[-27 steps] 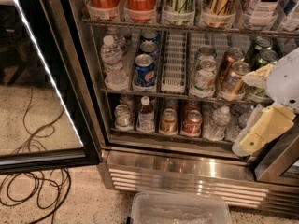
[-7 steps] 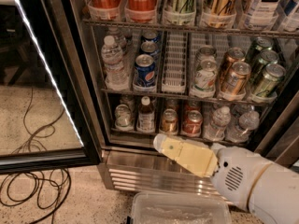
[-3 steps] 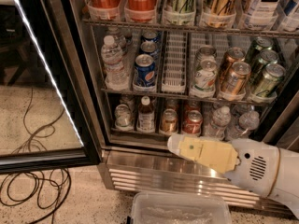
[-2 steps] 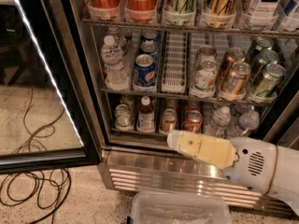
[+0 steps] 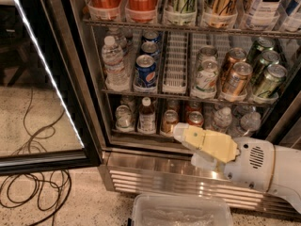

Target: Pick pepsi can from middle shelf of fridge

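My tool point(image 5: 182, 132) low at the fridge point(image 5: 141, 178) front, grip I cannot tell, pepsi can point(image 5: 145, 72) first of three blue cans on middle shelf point(image 5: 178, 94), two copper cans point(image 5: 237, 76), three green cans point(image 5: 269, 79) right

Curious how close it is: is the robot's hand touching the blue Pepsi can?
Apart. The camera view shows the hand below the middle shelf, while the Pepsi can stands up on it, well clear.
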`<state>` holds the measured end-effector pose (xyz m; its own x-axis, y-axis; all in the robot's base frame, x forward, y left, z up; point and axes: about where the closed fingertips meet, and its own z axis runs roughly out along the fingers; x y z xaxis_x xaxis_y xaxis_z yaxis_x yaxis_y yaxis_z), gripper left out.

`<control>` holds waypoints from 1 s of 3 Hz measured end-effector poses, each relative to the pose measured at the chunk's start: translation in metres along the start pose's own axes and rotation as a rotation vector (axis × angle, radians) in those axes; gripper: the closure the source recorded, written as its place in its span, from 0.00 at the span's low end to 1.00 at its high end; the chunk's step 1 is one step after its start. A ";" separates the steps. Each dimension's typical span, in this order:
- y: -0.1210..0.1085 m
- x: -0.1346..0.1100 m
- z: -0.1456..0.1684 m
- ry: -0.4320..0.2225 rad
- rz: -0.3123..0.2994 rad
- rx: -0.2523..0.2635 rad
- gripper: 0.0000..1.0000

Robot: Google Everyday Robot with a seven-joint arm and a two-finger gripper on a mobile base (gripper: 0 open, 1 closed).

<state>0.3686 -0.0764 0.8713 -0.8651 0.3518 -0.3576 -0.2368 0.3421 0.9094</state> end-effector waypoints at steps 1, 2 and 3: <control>0.005 0.001 -0.001 -0.035 -0.062 -0.019 0.00; 0.018 0.012 -0.002 -0.134 -0.083 -0.131 0.00; 0.040 0.006 -0.003 -0.202 -0.136 -0.172 0.00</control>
<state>0.3527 -0.0636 0.9065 -0.7192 0.4848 -0.4977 -0.4304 0.2515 0.8669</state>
